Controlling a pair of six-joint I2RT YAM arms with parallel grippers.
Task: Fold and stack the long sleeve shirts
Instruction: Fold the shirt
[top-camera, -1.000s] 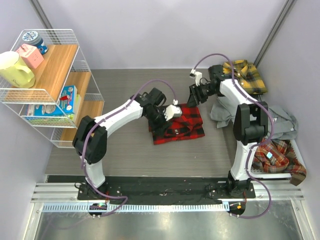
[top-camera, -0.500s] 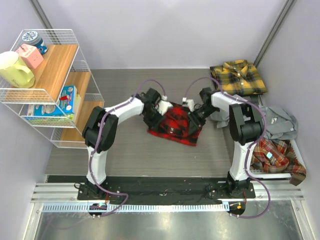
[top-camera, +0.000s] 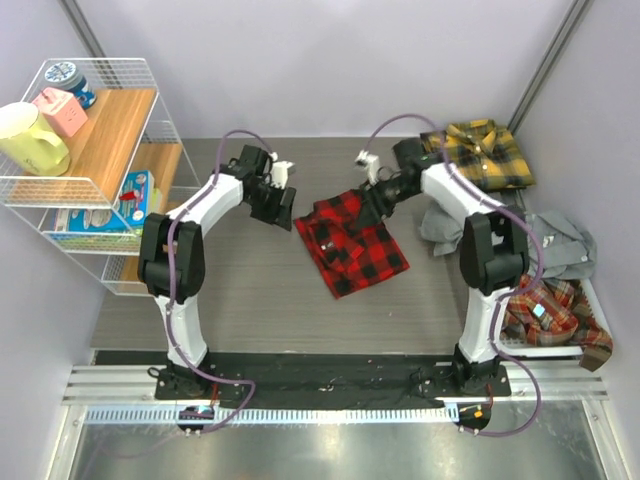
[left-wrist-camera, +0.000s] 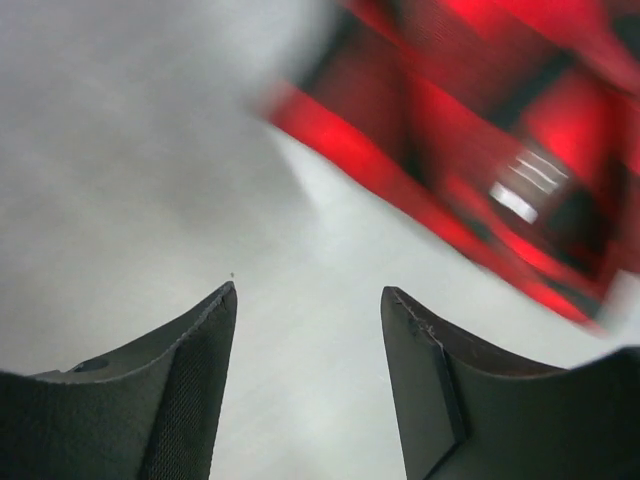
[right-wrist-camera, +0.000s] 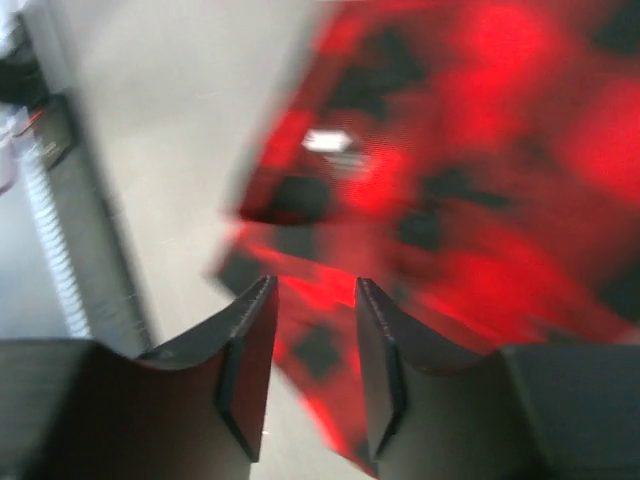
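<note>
I see the red-and-black check shirt (top-camera: 350, 243) lying folded in the middle of the bench (top-camera: 250, 290), turned so that one corner points between 6 and 7 o'clock. It is blurred in both wrist views, which show only red and black patches and one small white mark that I cannot read.

The left end effector (top-camera: 280, 208) is at 9 o'clock from this shirt, just beside its corner. In the left wrist view its two fingers (left-wrist-camera: 190, 380) stand wide apart, with only bare bench between them. The end effector (left-wrist-camera: 308, 290) is open and holds nothing, and the red shirt (left-wrist-camera: 500, 120) passes at 1 o'clock, apart from the tips.

The right end effector (top-camera: 372, 205) is at the shirt's 1 o'clock corner. From above I cannot say if it touches the cloth. In the right wrist view its fingers (right-wrist-camera: 245, 360) stand a little apart and the end effector (right-wrist-camera: 315, 282) has red cloth (right-wrist-camera: 470, 150) showing in the gap. Because of the blur I cannot tell if the cloth is between the fingers or only under them.

The yellow-and-black plaid shirt (top-camera: 478, 152) lies folded at 1 o'clock in the far corner, and the right arm covers part of it. The grey shirt (top-camera: 565, 245) is at 3 o'clock, crumpled and partly behind the same arm. The orange-brown plaid shirt (top-camera: 555, 312) is bunched at 4 o'clock at the bench's right edge.
</note>
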